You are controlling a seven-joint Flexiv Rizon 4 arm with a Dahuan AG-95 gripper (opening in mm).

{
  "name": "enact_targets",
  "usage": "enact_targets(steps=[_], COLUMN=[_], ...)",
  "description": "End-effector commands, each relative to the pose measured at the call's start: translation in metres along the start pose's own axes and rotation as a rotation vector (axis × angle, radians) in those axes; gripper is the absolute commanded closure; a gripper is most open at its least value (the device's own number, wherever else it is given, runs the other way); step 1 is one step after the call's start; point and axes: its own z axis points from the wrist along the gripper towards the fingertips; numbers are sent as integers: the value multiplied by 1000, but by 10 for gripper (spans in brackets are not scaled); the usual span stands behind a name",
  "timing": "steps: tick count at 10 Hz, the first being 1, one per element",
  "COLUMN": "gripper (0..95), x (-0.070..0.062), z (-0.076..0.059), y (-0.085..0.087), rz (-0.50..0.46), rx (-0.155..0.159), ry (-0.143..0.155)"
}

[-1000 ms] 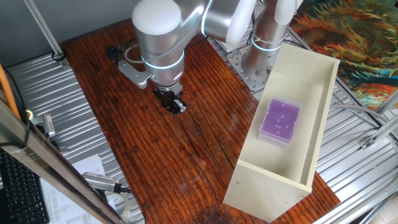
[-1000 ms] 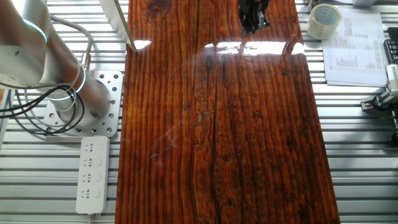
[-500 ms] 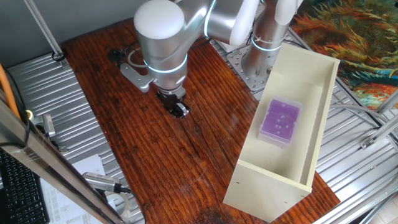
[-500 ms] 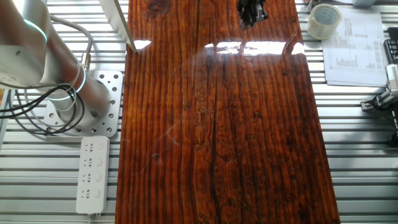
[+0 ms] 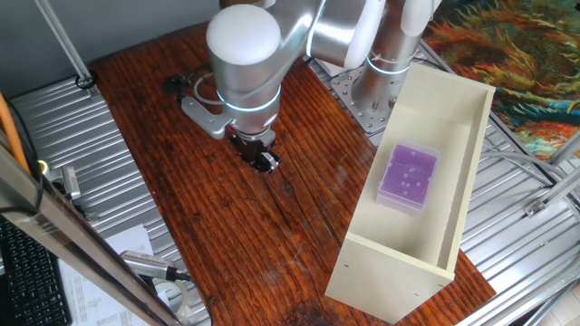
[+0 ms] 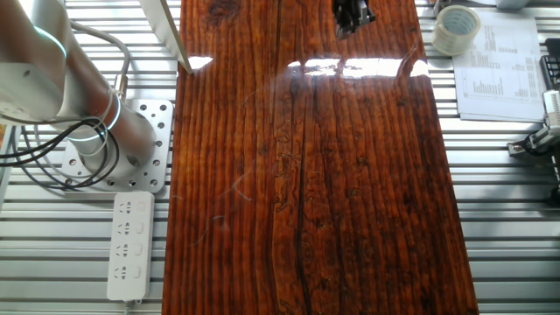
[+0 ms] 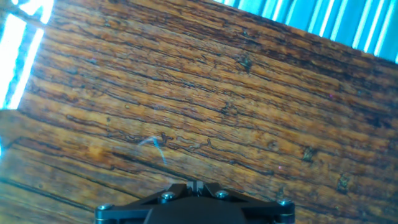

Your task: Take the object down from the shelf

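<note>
We see a glossy dark wooden tabletop (image 6: 306, 175), black gripper (image 6: 352, 13) at its far edge, arm base (image 6: 87, 131) left, white power strip (image 6: 129, 245), tape roll (image 6: 456, 29), printed sheet (image 6: 499, 66) right.

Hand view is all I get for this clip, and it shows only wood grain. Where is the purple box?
Observer: The purple box lies inside the cream shelf, on the panel that faces up, as one fixed view shows.
Reviewer: Is the gripper anywhere near it?
Observer: No. The gripper hangs over the bare wooden table, well apart from the shelf.
Reviewer: Open or shut?
Observer: I cannot tell; the fingers look dark and small in both fixed views.
Reviewer: Anything else beside the table?
Observer: A roll of tape sits on the metal surface next to a printed sheet.
</note>
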Motion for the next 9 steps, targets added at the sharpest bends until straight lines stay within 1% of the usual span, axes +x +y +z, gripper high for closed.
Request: enact_targets(steps=[1, 2, 4, 9], gripper=[950, 950, 950, 950], x=[-1, -1, -2, -3], z=[-4, -9, -11, -10], y=[3, 9, 18, 20], rz=[-26, -24, -10, -3], rx=[-31, -30, -24, -25], ry=[-11, -5, 3, 0])
